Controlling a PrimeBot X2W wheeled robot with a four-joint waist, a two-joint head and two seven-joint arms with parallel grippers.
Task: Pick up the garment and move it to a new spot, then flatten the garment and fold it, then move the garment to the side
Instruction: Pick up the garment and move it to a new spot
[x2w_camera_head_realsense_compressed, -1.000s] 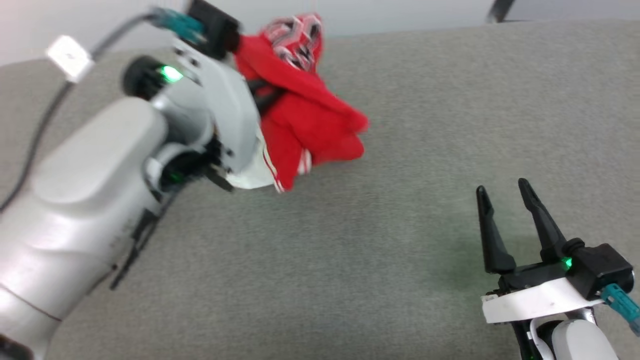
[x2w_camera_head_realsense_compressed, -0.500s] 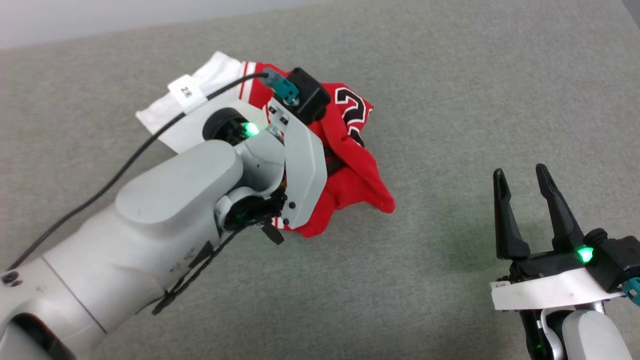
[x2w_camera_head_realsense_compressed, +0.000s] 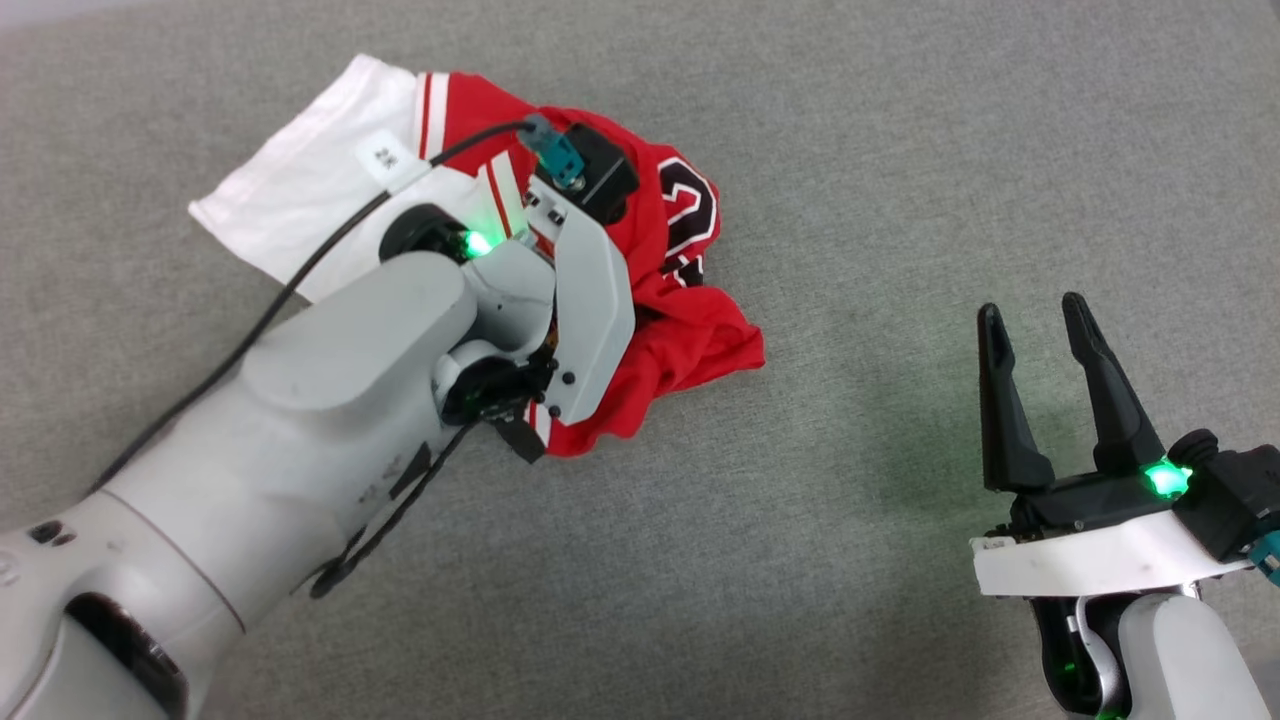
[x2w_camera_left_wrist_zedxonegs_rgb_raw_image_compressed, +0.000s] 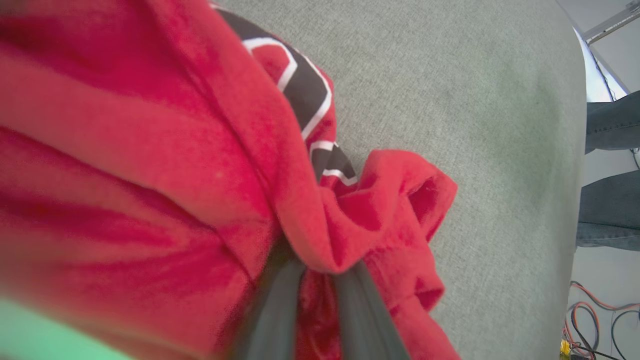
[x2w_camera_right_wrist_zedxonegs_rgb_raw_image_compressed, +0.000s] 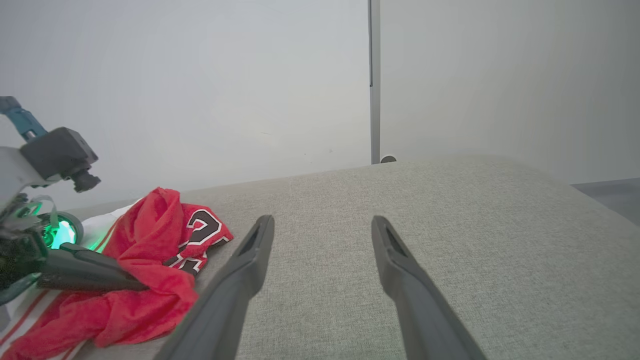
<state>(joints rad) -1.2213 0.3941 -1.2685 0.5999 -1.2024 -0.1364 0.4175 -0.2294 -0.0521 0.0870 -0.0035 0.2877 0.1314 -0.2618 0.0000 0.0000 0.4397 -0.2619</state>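
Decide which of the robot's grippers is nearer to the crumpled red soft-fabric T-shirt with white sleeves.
Left. The left gripper is shut on a fold of the red soft-fabric T-shirt; the right gripper hovers open above the grey fabric surface, apart on the shirt's right.

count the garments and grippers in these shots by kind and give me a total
garments: 1 (the garment, crumpled, red with a white sleeve)
grippers: 2 (left gripper shut on the garment, right gripper open and apart from it)
total: 3
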